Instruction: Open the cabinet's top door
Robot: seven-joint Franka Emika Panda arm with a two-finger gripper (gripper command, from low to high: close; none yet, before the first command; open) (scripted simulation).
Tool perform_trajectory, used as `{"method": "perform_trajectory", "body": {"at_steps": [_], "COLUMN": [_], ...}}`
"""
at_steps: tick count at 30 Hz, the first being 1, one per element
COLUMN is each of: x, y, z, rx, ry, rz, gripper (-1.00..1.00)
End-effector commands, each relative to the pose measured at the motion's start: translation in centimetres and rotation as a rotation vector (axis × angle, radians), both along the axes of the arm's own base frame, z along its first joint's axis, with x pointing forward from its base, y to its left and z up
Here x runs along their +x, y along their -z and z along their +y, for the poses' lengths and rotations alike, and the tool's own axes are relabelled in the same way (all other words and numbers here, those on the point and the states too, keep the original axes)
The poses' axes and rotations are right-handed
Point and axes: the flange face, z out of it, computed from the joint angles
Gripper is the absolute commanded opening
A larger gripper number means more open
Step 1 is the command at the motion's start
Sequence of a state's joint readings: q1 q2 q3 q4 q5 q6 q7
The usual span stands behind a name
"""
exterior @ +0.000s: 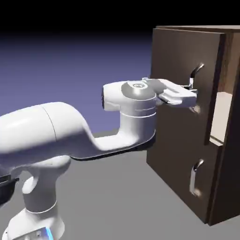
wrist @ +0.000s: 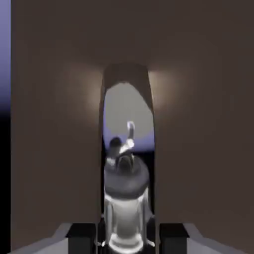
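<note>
Jaws drawn together on the handle (wrist: 125, 168) of the top door, we see it in our hand view between two fingertips (wrist: 82, 238), dark and squarish, with paler grey parts beside them. The handle is smooth, mirror-bright metal, bowed out from the door, and it carries warped glints and a pale, rounded reflection. Faint warm glows lie on the brown panel on both sides of its upper part.

In the exterior view, we make out the white hand (exterior: 179, 96) in front of the handle, at the end of our arm (exterior: 65, 126). The arm is glossy and rounded, with thin seams around its thick links and a greyer cap at the wrist.

The door (exterior: 173, 56) is a tall, flat, dark-brown panel on the upper part of the cabinet (exterior: 227, 180), at the exterior view's right. It stands ajar: past its edge, on the exterior view's right, we can see brown wood inside and a pale inner panel (exterior: 221, 117). Below it is a shorter panel (exterior: 171, 166) with its own curved silver handle (exterior: 194, 178).

Cabinet and arm stand on a plain, matt grey table (exterior: 108, 201). Behind them we have a blue-violet backdrop (exterior: 70, 75) that fades to black at the top.
</note>
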State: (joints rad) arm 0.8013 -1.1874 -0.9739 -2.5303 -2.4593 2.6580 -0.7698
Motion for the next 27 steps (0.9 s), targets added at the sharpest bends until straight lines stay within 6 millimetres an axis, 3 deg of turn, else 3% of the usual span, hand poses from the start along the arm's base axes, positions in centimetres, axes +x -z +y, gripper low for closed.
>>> {"method": "perform_trajectory", "body": {"at_steps": [1,12,27], "x": [-0.9,-9.5,-15.9], "y": [0.0,0.0,0.0], "z": [0.5,7.2,15.3], "rx": [0.0,0.0,0.0], "ry": [0.023,0.267,0.502], "rz": [0.0,0.0,0.0], "gripper": [-1.0,-1.0,-1.0]}}
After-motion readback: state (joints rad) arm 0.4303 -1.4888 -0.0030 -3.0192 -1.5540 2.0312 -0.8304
